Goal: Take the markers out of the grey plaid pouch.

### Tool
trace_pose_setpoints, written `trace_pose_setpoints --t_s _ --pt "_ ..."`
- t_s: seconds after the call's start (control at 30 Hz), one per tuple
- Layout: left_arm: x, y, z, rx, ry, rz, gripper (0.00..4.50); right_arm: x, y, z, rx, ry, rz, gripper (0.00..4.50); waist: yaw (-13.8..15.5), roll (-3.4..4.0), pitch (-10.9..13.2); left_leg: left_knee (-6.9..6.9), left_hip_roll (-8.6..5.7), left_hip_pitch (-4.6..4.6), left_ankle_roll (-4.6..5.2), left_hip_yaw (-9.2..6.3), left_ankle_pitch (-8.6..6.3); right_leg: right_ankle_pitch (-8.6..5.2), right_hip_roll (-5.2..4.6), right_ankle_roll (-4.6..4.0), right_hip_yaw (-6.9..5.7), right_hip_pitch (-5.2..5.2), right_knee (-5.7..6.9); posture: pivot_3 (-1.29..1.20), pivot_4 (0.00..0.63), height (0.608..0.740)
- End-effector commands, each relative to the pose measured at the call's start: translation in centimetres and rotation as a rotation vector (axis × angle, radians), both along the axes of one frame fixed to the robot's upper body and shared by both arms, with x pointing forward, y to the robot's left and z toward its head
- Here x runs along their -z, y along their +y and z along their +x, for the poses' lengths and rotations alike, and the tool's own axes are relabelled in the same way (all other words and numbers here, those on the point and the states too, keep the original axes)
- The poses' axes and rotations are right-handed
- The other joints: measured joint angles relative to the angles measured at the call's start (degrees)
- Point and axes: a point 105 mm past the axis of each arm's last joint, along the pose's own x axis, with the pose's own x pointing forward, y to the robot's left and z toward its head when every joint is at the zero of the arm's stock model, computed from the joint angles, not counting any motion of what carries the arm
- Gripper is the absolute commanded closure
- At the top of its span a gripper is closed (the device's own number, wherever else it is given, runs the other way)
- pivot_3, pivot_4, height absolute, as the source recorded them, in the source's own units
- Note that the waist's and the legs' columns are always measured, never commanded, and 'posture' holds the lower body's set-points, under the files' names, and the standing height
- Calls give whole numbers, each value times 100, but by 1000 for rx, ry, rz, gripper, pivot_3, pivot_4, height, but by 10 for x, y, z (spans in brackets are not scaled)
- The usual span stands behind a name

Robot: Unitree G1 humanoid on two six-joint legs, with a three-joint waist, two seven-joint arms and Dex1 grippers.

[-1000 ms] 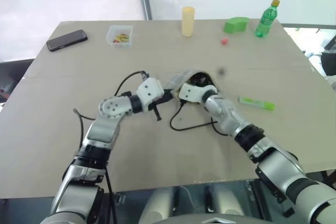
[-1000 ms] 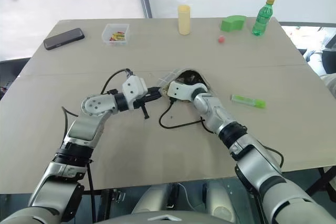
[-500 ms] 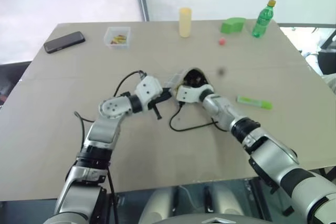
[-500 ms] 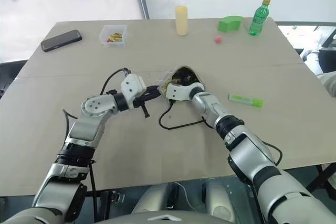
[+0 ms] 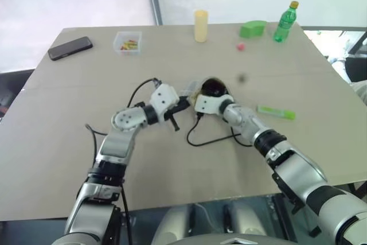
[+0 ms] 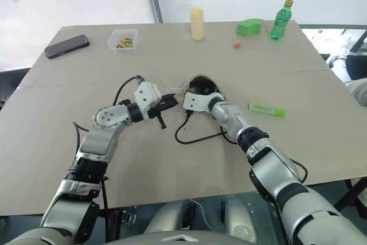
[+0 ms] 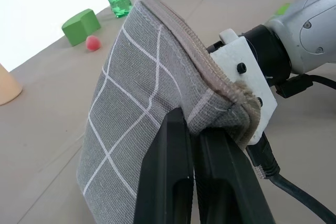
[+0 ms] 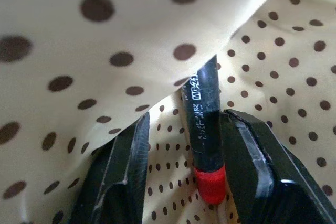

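Reaching inside the grey plaid pouch (image 7: 136, 93), the right jaws (image 8: 195, 150) stand apart around a black, red-tipped marker (image 8: 203, 129), not yet clamped on it. The left jaws (image 7: 195, 166) are clenched on the pouch's zip edge, holding it off the worktop (image 5: 69, 113); a lime green marker (image 5: 276, 112) lies well beyond.

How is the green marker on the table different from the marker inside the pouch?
The green marker is lime green; the marker in the pouch is black with a red end. The green marker lies free on the table; the black one sits between the right gripper fingers. Both are slim sticks.
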Motion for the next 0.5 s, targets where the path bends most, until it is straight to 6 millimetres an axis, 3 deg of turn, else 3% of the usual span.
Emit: trace_pose_setpoints --t_s 0.03,0.33,0.5 --pt "-13 -16 -11 69 -69 -21 4500 1 8 -3 -48 -27 -52 2328 0 0 0 -1 0 0 0 1 0 0 -1 0 2 0 -1 0 150 740" --pt "-17 -30 -29 135 -102 -19 4500 -19 13 0 -15 -150 38 2328 -4 6 5 -11 2 0 -1 2 0 0 0 0 5 -3 -7 0 150 740" --pt "-14 -28 -34 139 -86 -17 4500 -15 13 -4 -32 -122 70 2328 -4 9 6 -25 2 0 -1 3 1 0 3 0 8 -3 -22 0 150 740"
